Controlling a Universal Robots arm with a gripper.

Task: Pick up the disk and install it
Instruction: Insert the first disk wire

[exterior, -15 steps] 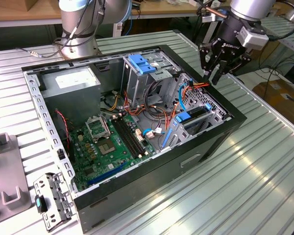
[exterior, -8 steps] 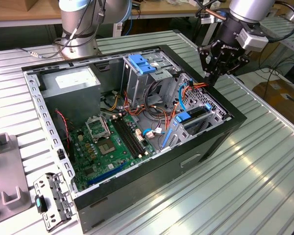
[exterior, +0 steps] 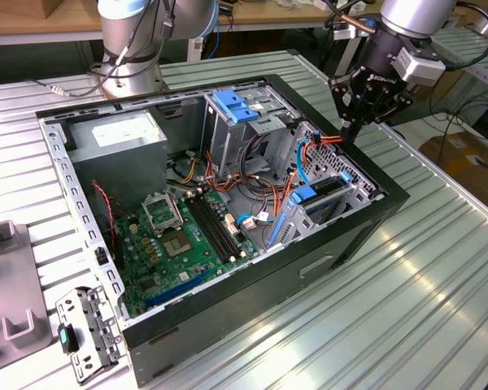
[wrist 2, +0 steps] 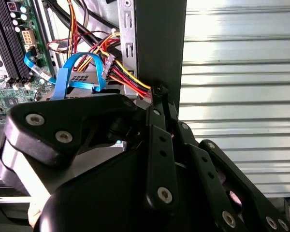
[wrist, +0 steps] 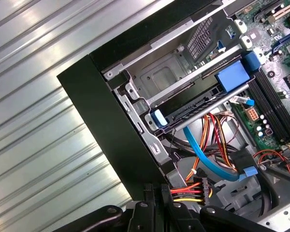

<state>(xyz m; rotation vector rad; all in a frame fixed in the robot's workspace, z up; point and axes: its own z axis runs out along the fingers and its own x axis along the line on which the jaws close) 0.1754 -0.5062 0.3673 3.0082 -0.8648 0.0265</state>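
Disk [exterior: 325, 193] — lengthwise along case wall [exterior: 252, 302], tool [exterior: 347, 134] above

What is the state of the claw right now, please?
The claw: closed, holding the red and orange cables.

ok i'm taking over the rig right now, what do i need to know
Gripper: shut, with the red and orange cables between its fingers. It is over the edge of the case on the exterior view's right.
Disk: in its blue frame, in the bay at the case's front, apart from the gripper.
Done: the disk looks placed in the bay.
Left: cannot tell whether it is fully seated.
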